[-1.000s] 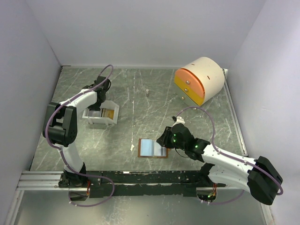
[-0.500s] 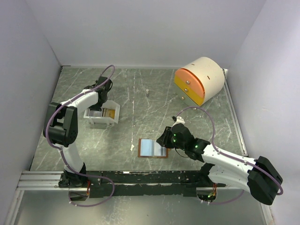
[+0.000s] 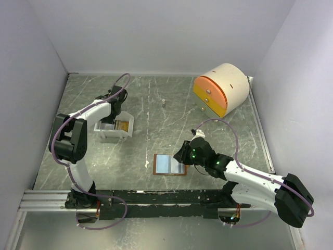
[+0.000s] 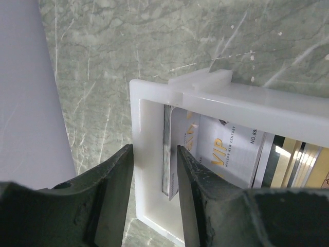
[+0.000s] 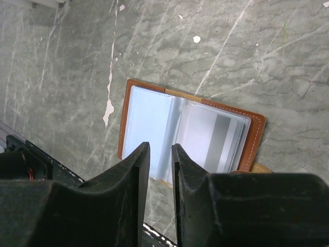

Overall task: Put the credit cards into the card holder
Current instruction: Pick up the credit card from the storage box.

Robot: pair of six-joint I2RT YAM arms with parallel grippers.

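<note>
**At the near table edge: wallet unmoved; tray nudged at the far left**

Nearest the arm bases, the card holder [image 3: 170, 164] lies open and flat on the table [image 3: 156, 114], pale pockets up, where it lay a second ago. The right gripper [image 3: 183, 154] is unchanged at its right edge. Only the right wrist view shows its fingers: narrowly apart, nothing between them; contact with the holder cannot be told.

Farther left, the white tray [image 3: 106, 134] has shifted slightly rightward with the left gripper [image 3: 113, 110]. The left wrist view alone shows the credit cards [image 4: 167, 154] standing on edge inside the tray. The fingers are apart, astride the tray's end wall and the stack, not clamped.

Farthest right stands the round drawer unit [image 3: 223, 86].
</note>
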